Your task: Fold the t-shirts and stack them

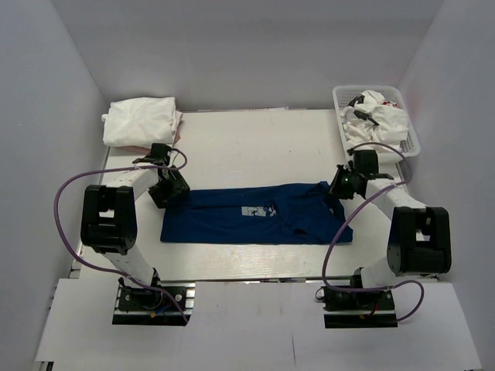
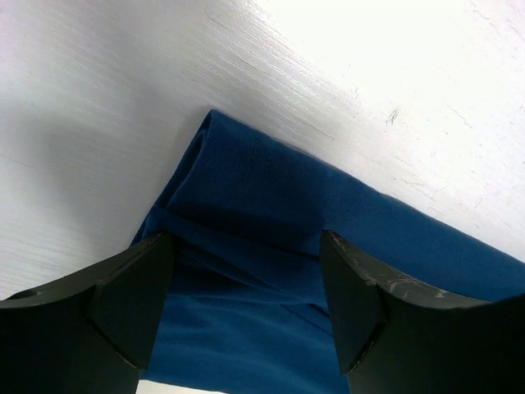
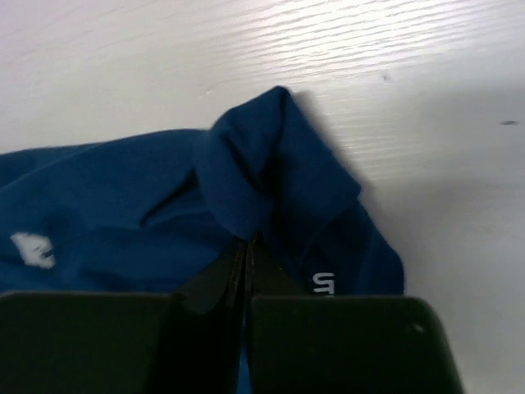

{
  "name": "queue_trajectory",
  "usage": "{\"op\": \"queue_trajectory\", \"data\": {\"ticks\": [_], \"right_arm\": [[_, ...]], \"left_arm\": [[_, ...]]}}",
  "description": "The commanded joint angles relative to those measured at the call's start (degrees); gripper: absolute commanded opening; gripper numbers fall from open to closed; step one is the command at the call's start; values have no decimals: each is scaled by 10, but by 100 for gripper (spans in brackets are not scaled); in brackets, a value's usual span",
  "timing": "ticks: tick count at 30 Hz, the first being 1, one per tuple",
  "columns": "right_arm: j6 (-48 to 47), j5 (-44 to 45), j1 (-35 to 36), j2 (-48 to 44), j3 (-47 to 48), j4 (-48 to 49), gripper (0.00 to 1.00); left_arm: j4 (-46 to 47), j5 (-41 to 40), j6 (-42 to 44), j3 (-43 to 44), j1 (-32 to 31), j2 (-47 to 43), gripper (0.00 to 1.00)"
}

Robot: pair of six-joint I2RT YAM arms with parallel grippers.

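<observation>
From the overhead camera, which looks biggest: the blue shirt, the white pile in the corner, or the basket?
1. The navy t-shirt, clearly largest.
2. The white basket, then the folded white pile.

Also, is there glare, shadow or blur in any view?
Top external: even, soft light, all sharp. Left wrist: the table blows out white at upper right; the fingers are soft, near-black. Right wrist: a glare band on the table, a shadow right of the navy t-shirt.
</observation>
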Motion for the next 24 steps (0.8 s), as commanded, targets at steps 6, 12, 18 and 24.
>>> {"op": "queue_trajectory", "data": {"ticks": [6,12,18,24], "right_arm": [[15,-280,-81,-72,-63,183,0],[43,-371,-113,-64,-97,246,0],[11,-295,-134,-50,-99,200,0],[10,-168,-158,-50,-89,151,6]], "left_arm": [[-17,-51,11,-26,6,33,82],[-23,-68,11,-26,12,46,82],[-34,-81,6,-20,12,51,82],[-34,-86,6,-15,17,51,82]]}}
